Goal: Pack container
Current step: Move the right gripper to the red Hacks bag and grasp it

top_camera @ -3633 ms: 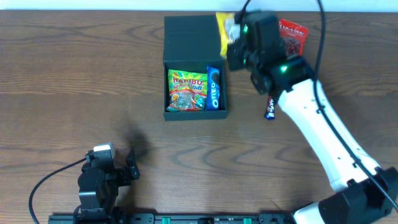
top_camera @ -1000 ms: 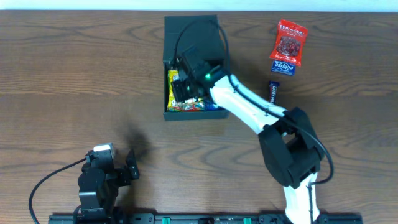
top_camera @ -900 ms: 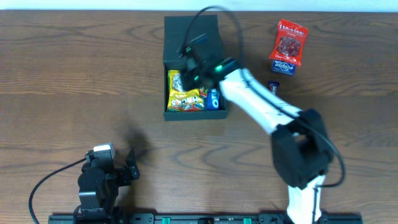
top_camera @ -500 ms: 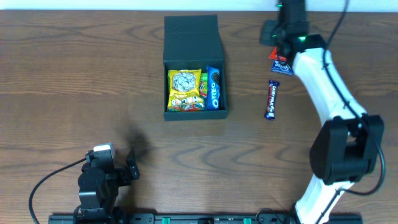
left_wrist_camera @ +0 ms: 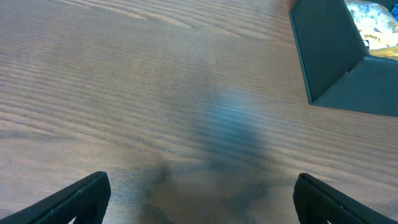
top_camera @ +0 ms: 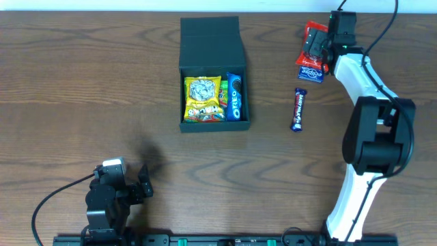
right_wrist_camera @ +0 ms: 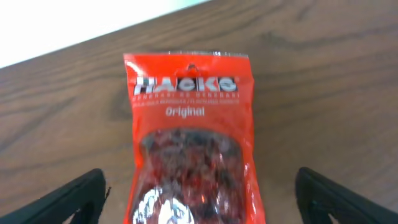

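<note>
The dark teal container (top_camera: 238,124) stands open at the table's back centre, its flap lid (top_camera: 210,41) lying flat behind it. Inside lie a yellow packet (top_camera: 203,99), a green packet's edge and a blue Oreo pack (top_camera: 234,98). My right gripper (top_camera: 319,48) hangs open over a red Hacks packet (top_camera: 312,61) at the back right. In the right wrist view the packet (right_wrist_camera: 193,143) lies between the spread fingers (right_wrist_camera: 68,199), untouched. My left gripper (top_camera: 133,188) rests open at the front left, over bare wood (left_wrist_camera: 202,199).
A dark chocolate bar (top_camera: 298,109) lies on the table between the container and the red packet. The left wrist view shows the container's near corner (left_wrist_camera: 336,56) at the upper right. The table's back edge runs just behind the red packet.
My right gripper let go of the yellow packet inside the container, swung to the back right over the red packet and opened. The left arm has not moved.
</note>
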`<state>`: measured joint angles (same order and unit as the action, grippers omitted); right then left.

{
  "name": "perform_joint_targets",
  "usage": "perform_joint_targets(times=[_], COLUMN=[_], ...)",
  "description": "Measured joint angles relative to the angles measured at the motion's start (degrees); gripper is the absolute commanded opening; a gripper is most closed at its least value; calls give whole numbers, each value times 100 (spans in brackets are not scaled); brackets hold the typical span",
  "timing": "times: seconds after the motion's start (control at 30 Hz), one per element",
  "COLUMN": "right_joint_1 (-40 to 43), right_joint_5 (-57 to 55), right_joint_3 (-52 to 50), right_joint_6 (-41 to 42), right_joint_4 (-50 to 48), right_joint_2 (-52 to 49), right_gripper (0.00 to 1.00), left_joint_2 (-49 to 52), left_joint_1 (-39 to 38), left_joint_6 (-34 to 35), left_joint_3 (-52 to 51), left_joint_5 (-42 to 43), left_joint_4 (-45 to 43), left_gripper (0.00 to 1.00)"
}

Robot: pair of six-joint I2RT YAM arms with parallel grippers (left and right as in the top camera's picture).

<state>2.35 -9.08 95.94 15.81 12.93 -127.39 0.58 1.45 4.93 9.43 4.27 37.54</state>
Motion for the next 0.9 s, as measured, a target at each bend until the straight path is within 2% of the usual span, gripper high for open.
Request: perform_joint_targets(times=[0.4,0.47,0.53,0.6,0.7,0.9], right_joint_1=[0,0,-2,0,0,0], right_joint_5=[2,4,7,-2,0,7], right_joint_3=[0,0,0,0,0,186], right_joint_6=[4,-9,4,13,26,-2], right_joint_4=[-334,-337,-339,-343,-339,-26], right_joint_2=[-586,-627,-629,-629,-629,-629], right_gripper=[98,88,68,56,43,24], left_joint_2=[0,0,0,0,0,0], left_joint_1=[0,0,0,0,0,0], left_joint_6=[0,0,0,0,0,0], left_joint_3=[0,0,0,0,0,0], left_joint_5=[0,0,0,0,0,0], left_joint_4=[-2,0,-2,0,-2,0], left_gripper=[95,95,95,95,95,95])
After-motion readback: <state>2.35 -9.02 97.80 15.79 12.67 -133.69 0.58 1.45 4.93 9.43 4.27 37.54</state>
